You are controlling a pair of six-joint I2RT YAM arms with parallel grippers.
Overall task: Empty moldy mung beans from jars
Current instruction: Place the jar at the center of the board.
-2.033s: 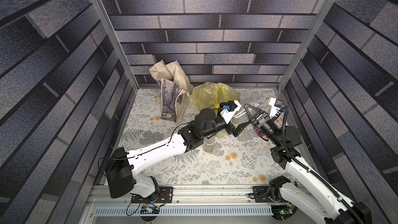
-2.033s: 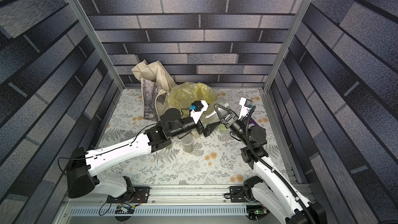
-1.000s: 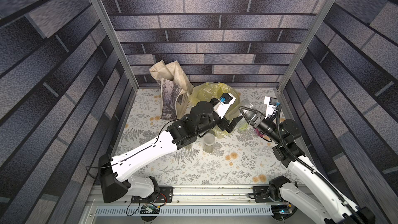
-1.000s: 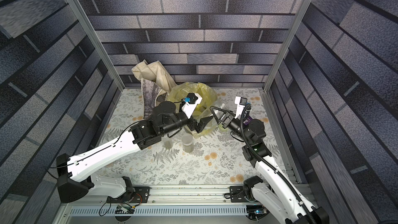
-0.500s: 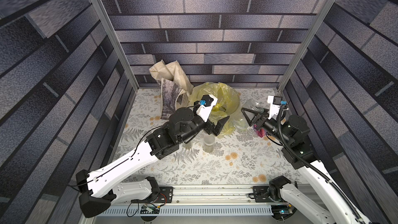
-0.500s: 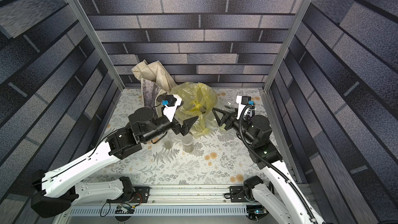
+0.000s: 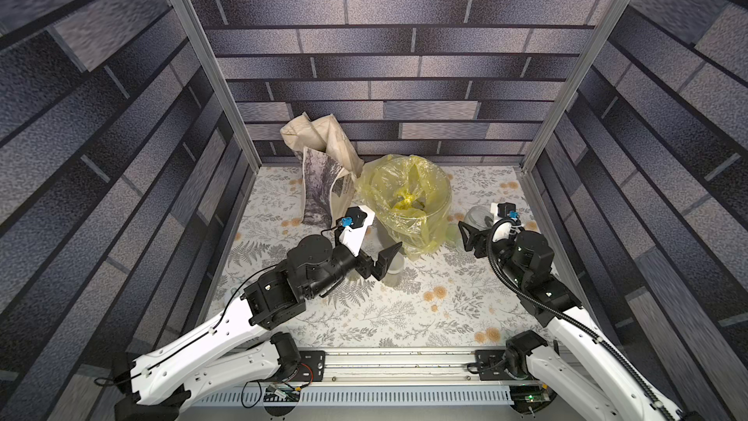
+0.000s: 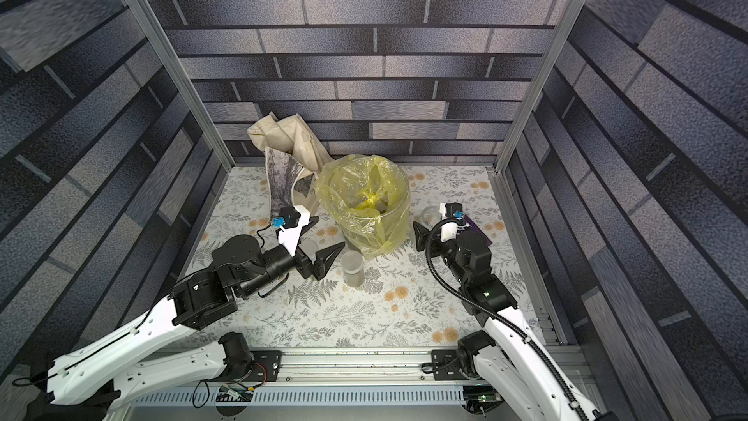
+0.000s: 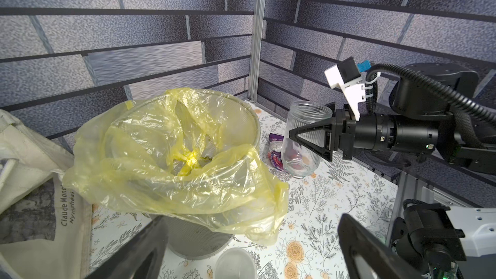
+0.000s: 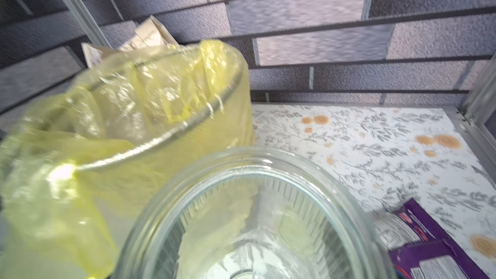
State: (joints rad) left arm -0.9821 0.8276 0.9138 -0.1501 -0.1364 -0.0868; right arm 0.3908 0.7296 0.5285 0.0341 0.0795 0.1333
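The right end effector (image 9: pixel 300 136) is clamped across the ribbed jar (image 9: pixel 306 119), one finger on the near side of the glass and the other behind it. It holds the jar upright with its mouth up, just beside the bucket (image 9: pixel 193 240). The jar has no lid, and the right wrist view looks straight down through clear glass with no grains inside, so this jar appears to be already tipped out. An upright hold still well above the desk (image 7: pixel 404 317), on the way down, suits setting it down rather than pouring. A purple packet (image 9: pixel 275 151) lies just behind it, so the spot is tight. The mung beans (image 9: pixel 204 158) that can be seen are a small olive-green streak deep in the yellow bag (image 9: pixel 161 170) lining the bucket, near the bag's bunched centre. The bucket stands between the two arms, probably so either arm can reach it. The left end effector (image 8: pixel 330 233) is spread wide and holds nothing. It hangs just beside a slim jar (image 8: pixel 351 267) standing upright near the bucket's foot, which looks like a ready position for the next pick. What seems to be a second slim jar (image 8: pixel 309 245) shows partly behind it. The contents of the two slim jars cannot be made out.
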